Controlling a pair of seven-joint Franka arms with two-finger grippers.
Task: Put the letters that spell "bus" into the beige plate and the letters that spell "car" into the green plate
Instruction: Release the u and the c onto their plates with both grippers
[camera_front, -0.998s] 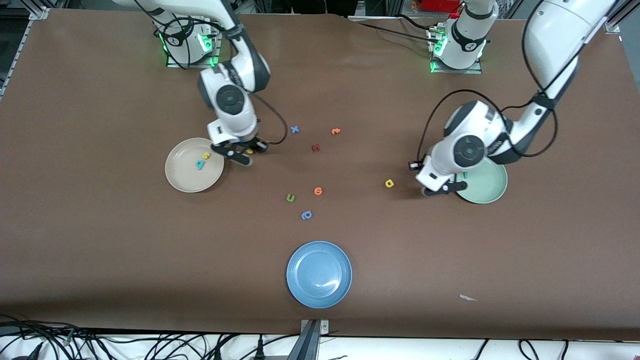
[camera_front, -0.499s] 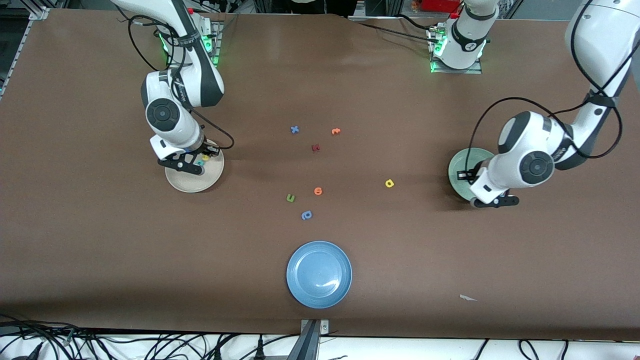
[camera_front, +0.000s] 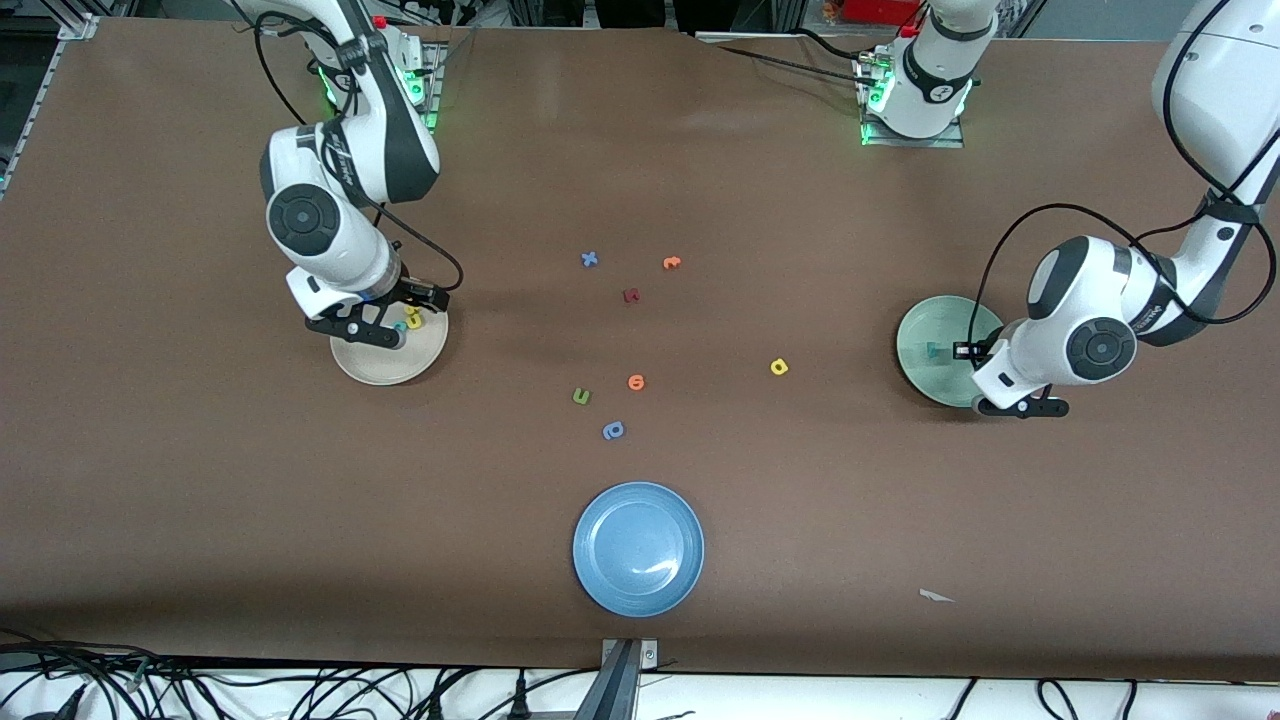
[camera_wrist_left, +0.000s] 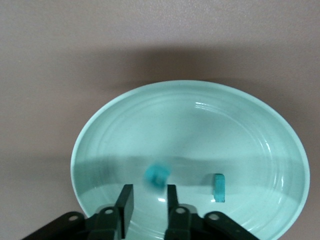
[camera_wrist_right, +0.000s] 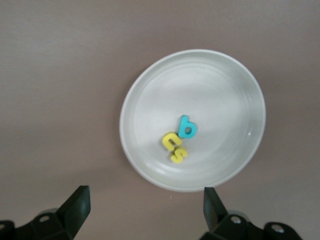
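Spreading wide, the right tool (camera_wrist_right: 145, 207) hangs open and empty over the beige plate (camera_wrist_right: 150, 100). Its two dark fingers (camera_wrist_right: 77, 205) stand well apart, above the tabletop (camera_front: 200, 500) just outside the plate's rim. In this smooth, round, shallow plate lie three small foam letters, touching in a cluster: the teal "b" (camera_wrist_right: 188, 127), the yellow "u" (camera_wrist_right: 171, 141) and the yellow "s" (camera_wrist_right: 178, 154). The right arm reaches from its base with the wrist turned downward.

The left tool (camera_wrist_left: 148, 200) is parted only narrowly, with nothing gripped between its fingers (camera_wrist_left: 126, 200). It sits over the green plate (camera_wrist_left: 200, 100), near the rim toward the left arm's end. A blurred teal letter (camera_wrist_left: 157, 175) shows just off its fingertips over the plate's glossy, ringed floor; which letter it is cannot be told. Another teal letter (camera_wrist_left: 218, 187) rests in the same plate, a little apart. The left arm bends at the elbow, its wrist also pointing down.

The yellow "a" (camera_front: 779, 367) lies on the matte brown tabletop, between the two plates and closer to the green one. Mid-table, scattered and apart, lie a green letter (camera_front: 581, 397), two orange letters (camera_front: 636, 382), a periwinkle letter (camera_front: 613, 431), a blue "x" (camera_front: 589, 259) and a dark red letter (camera_front: 631, 295). The blue plate (camera_front: 600, 510) sits nearest the front camera.
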